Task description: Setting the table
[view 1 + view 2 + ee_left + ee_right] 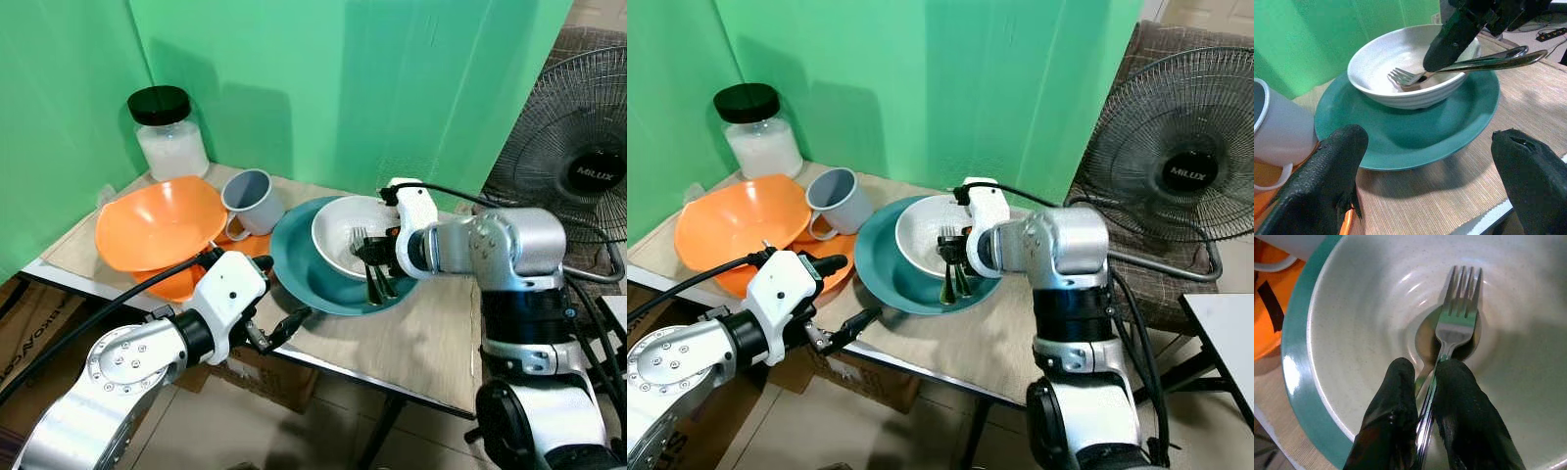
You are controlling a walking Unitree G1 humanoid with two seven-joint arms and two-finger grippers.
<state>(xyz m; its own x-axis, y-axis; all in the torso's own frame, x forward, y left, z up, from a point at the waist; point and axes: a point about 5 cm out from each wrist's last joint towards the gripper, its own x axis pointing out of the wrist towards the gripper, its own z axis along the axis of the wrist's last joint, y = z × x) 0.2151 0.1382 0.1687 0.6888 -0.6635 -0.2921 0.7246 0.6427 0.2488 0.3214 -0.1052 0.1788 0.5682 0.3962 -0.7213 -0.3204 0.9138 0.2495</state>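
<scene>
A white bowl (pixel 338 231) sits on a teal plate (pixel 294 264) in the middle of the table. A fork (pixel 1457 323) and a spoon (pixel 1425 340) lie with their heads in the bowl and their handles over its near rim. My right gripper (pixel 1424 377) reaches into the bowl, shut on the fork's and spoon's handles. My left gripper (pixel 260 304) hovers open at the table's front edge, just short of the teal plate (pixel 1400 142). A grey mug (pixel 250 201) stands left of the plate.
An orange bowl (pixel 157 225) rests on an orange plate at the table's left. A lidded jar (pixel 168 132) of white powder stands at the back left by the green wall. A floor fan (pixel 578 166) stands to the right of the table.
</scene>
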